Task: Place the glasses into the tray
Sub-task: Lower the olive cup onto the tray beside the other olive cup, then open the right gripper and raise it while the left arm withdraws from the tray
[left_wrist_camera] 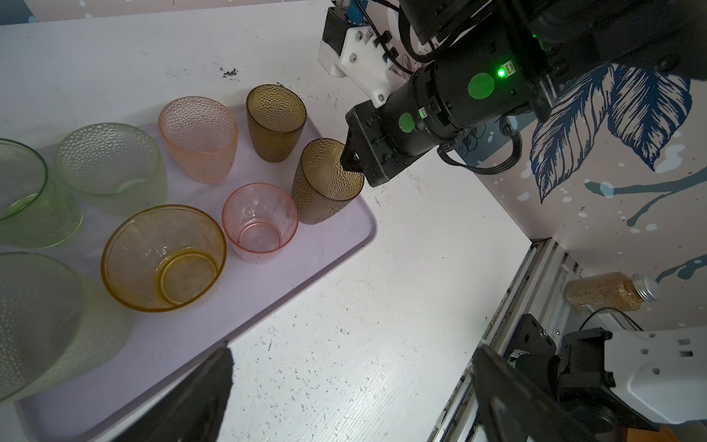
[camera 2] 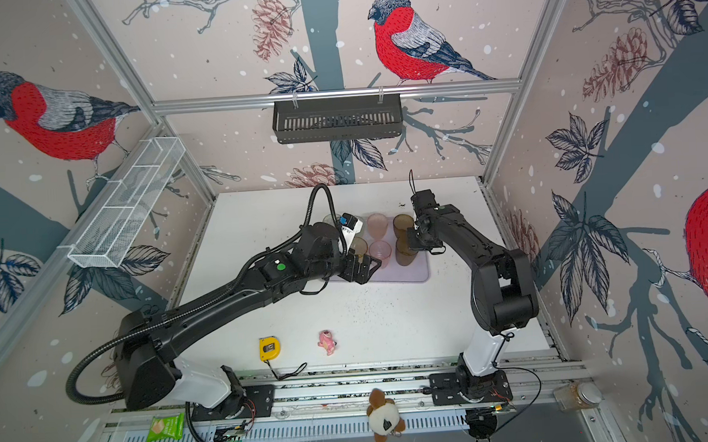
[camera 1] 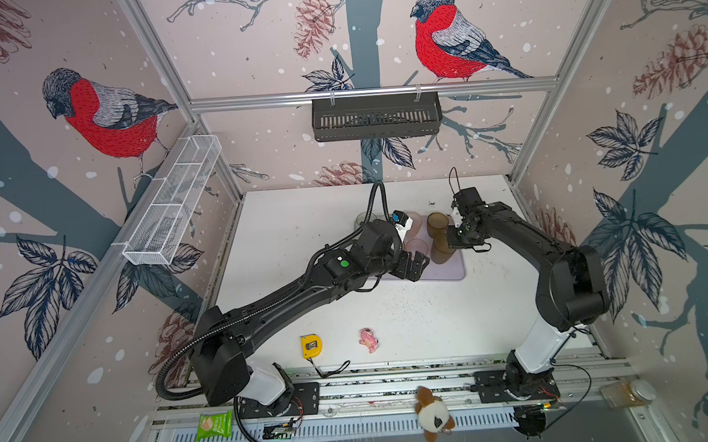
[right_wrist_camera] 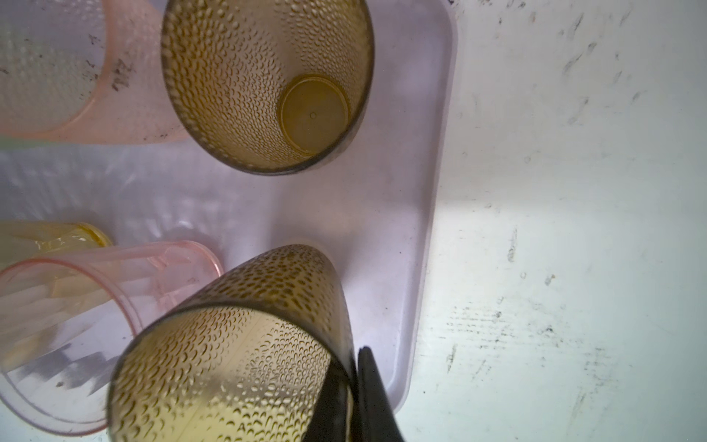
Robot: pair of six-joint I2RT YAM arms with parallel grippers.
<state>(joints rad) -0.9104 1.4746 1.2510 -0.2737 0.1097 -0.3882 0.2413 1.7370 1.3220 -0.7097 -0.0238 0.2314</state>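
The lavender tray lies at the table's back middle and holds several glasses upright. Among them are a pink one, an amber-yellow one, a frosted one and a dark brown one. My right gripper is shut on the rim of a second dark brown glass near the tray's right front corner. My left gripper is open over the tray's front edge, holding nothing.
A yellow tape measure and a pink toy lie at the table's front. A plush toy, a green packet and an amber jar sit on the front rail. A black basket and a white mesh basket hang on the walls.
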